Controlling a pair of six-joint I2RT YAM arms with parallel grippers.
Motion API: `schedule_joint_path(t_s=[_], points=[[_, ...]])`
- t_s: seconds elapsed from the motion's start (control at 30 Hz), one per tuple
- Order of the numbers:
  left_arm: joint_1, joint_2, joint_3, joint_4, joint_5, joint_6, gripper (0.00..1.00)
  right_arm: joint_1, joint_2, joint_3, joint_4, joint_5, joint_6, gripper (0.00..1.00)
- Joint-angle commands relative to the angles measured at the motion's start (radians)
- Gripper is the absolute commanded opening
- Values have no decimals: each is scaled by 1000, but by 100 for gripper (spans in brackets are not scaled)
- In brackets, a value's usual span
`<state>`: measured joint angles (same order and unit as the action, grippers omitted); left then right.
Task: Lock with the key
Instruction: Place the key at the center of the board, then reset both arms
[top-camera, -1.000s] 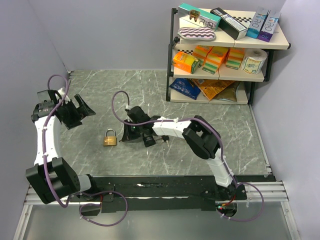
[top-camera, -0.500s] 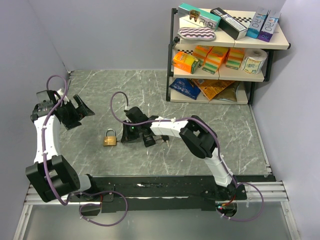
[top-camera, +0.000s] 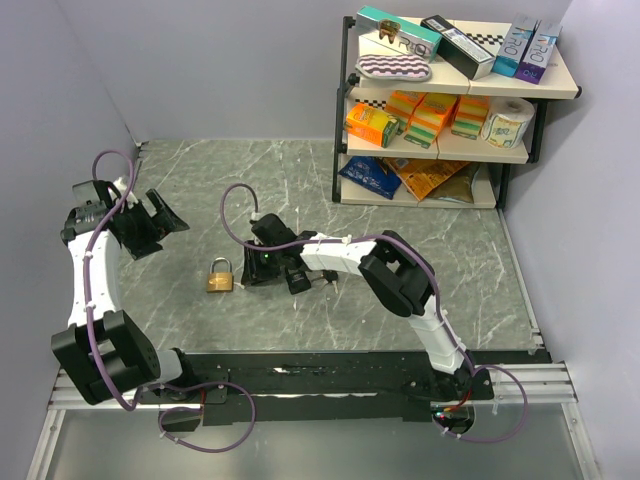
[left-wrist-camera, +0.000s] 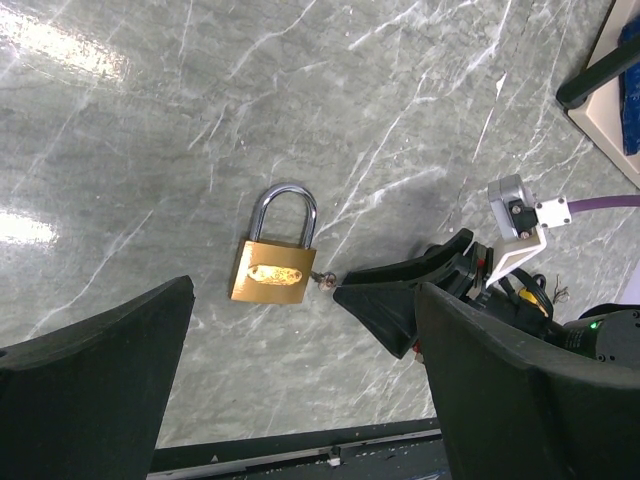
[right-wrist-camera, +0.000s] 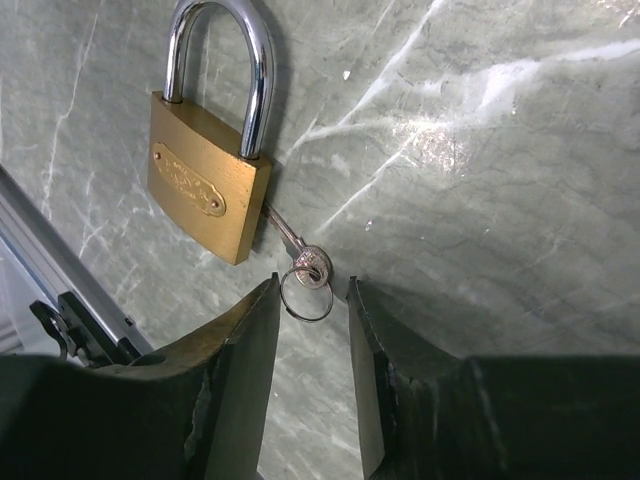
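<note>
Shelf rack (top-camera: 345, 100): stocked with boxes (top-camera: 372, 124), packets (top-camera: 430, 178) and a paper roll (top-camera: 508, 122).
Padlock (right-wrist-camera: 205, 180): brass, shackle down, laid flat on the table (top-camera: 450, 260), key (right-wrist-camera: 290, 240) lying beside it.
Right gripper (right-wrist-camera: 311, 288): narrowly parted at the key.
Left gripper (left-wrist-camera: 305, 290): spread wide.

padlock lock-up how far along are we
Done: the key lies on the table beside the padlock, and its shackle looks pushed home. In hand: the right gripper is open with a finger either side of the key head, just letting go of it. Left to do: move the right gripper away from the key. The left gripper hangs open off to the side.
</note>
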<state>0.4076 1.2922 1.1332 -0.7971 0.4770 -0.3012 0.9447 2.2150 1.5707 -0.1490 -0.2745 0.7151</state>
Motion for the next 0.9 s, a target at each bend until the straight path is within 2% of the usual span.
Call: schedule_joint_path(t_s=[0.0, 0.07, 0.17, 0.23, 0.37, 0.5, 0.6, 0.63, 0.73, 0.87], points=[[7, -8, 2, 19, 12, 8, 96, -4, -26, 32, -1, 20, -20, 44], [7, -7, 8, 18, 14, 17, 96, -6, -47, 28, 6, 15, -48, 49], [7, -7, 20, 9, 35, 30, 96, -7, -89, 23, 11, 9, -97, 61], [7, 2, 42, -2, 43, 60, 96, -12, -130, 19, 11, 8, -126, 71], [7, 31, 111, -54, 57, 148, 96, -23, -213, 14, -24, 4, -247, 99], [0, 29, 174, -36, 49, 203, 96, -78, -369, -44, -64, 9, -354, 99], [-53, 28, 224, -24, -36, 243, 96, -147, -498, -135, -99, -34, -382, 99], [-71, 30, 234, -22, -66, 252, 96, -206, -530, -191, -107, -49, -381, 99], [-156, 19, 234, 7, -159, 278, 96, -329, -656, -295, -139, -107, -404, 99], [-324, 4, 200, 58, -268, 283, 96, -447, -846, -420, -184, -152, -456, 99]])
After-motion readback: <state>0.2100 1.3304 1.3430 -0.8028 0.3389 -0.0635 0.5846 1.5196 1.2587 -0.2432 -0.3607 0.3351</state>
